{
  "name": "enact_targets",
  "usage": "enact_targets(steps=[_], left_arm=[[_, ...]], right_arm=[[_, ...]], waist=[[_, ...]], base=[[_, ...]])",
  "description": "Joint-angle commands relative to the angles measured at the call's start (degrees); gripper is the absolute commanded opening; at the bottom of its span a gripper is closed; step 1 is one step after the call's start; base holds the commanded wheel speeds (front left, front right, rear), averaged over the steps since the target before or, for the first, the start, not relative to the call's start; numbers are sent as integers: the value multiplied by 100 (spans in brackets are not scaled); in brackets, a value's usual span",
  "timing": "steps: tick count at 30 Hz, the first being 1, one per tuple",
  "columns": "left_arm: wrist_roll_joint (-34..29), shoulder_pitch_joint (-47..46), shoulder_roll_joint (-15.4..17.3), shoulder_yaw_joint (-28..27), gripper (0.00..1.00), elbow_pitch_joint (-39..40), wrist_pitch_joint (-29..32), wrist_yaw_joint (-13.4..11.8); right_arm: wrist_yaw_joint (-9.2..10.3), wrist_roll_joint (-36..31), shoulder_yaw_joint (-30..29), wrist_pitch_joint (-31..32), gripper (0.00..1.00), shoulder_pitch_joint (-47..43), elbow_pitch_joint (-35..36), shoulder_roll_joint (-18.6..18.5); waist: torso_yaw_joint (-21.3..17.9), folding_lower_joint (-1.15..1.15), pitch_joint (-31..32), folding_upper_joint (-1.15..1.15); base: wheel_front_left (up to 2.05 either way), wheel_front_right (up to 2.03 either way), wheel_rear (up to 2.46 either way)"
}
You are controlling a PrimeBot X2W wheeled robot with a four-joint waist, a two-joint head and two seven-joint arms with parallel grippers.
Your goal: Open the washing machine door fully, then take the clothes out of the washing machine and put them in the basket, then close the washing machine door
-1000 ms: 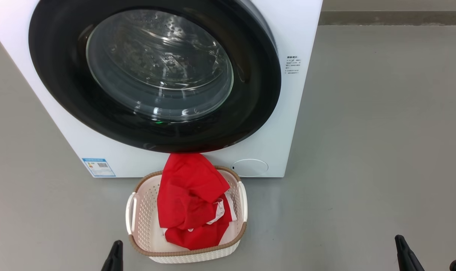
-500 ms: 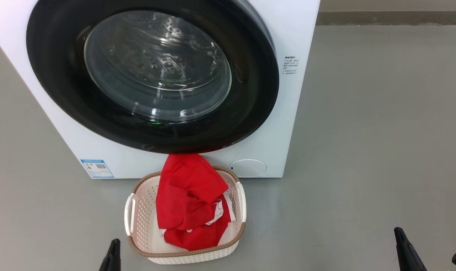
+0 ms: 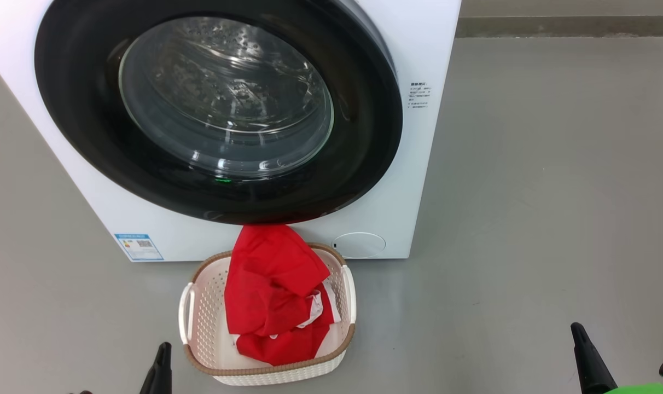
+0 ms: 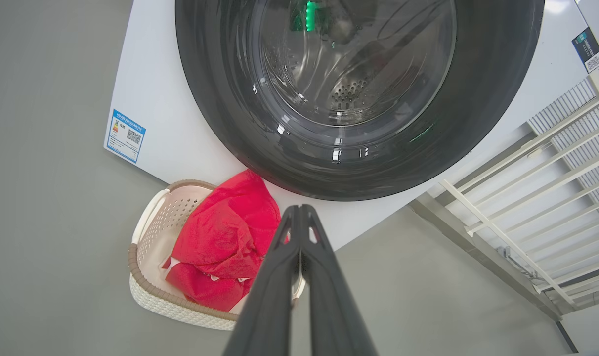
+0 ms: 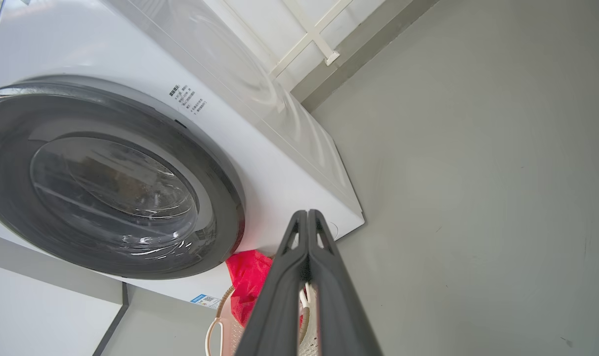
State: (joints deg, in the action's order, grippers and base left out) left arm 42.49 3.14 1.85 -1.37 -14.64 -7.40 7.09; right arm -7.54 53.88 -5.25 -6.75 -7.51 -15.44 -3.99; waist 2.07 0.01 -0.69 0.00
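Red clothes (image 3: 277, 290) heaped in basket (image 3: 200, 323), on floor (image 3: 528, 219) just before washing machine (image 3: 419, 54). Top fold rises past far rim to the lower edge of washing machine door (image 3: 80, 109), which looks shut. Left gripper (image 4: 299, 210), right gripper (image 5: 307, 213): fingers pressed together, empty. Risk: fold slides out over the rim, or is pinched at the door.

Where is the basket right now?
In the head view the basket sits on the floor, lower centre-left, right before the washing machine, holding the red clothes.
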Motion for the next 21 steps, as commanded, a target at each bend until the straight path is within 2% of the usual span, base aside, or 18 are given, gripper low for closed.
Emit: enact_targets(steps=[1, 21], left_arm=[[206, -246, 92, -102, 0, 122, 35, 16], [1492, -424, 121, -175, 0, 107, 363, 22]], right_arm=[[2, 171, -12, 47, 0, 277, 129, -67], [3, 1136, -44, 385, 0, 566, 133, -20]], waist=[[-4, -1, 1, 0], [-58, -1, 14, 0]], base=[[0, 0, 0], [0, 0, 0]])
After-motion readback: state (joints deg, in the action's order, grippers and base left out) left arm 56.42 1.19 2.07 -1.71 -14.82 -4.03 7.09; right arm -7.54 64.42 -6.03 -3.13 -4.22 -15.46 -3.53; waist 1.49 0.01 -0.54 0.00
